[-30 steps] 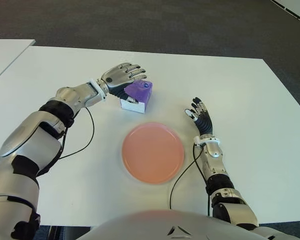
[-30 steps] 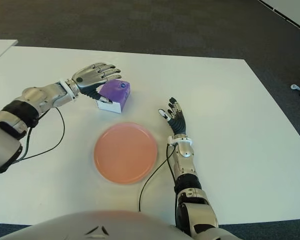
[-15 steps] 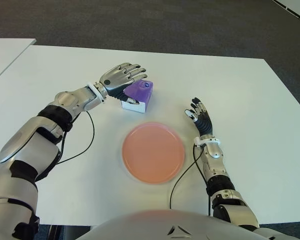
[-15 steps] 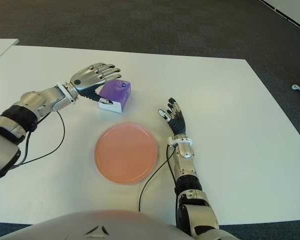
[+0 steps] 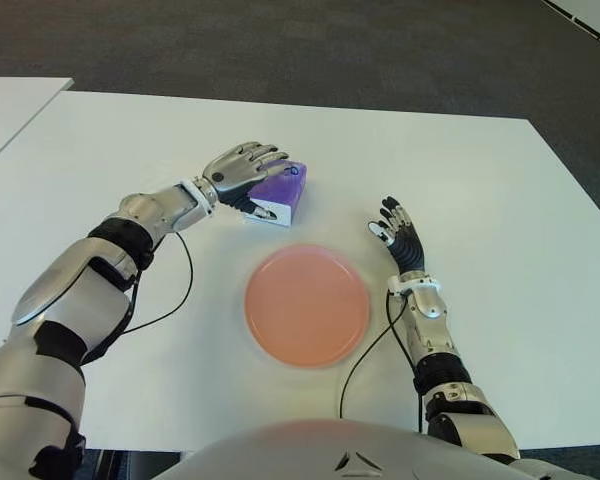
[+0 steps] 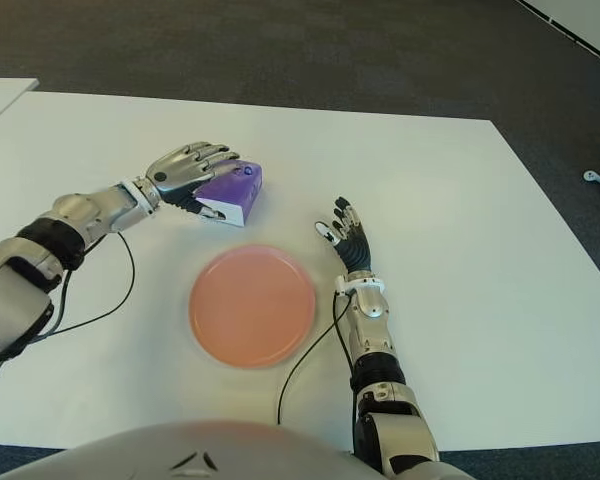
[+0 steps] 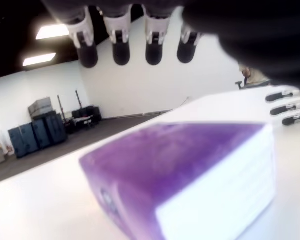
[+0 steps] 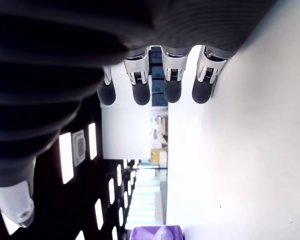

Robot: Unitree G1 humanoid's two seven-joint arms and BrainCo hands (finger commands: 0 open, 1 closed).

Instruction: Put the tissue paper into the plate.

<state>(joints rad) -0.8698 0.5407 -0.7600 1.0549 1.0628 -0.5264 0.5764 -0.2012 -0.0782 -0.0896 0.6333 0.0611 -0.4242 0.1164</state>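
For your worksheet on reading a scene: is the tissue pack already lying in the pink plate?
No, the tissue pack sits on the white table beyond the plate, under the left robot hand.

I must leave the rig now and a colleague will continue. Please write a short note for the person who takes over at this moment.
Left hand: open, fingers spread over the purple and white tissue paper pack, not closed on it.
Right hand: open and idle, holding nothing, to the right of the round pink plate.
Things: the pack lies on the white table, just beyond the plate and slightly to its left. The plate holds nothing.
Done: the left hand has reached the pack.
Left: close the fingers on the pack, lift it, carry it to the plate, set it down and release.
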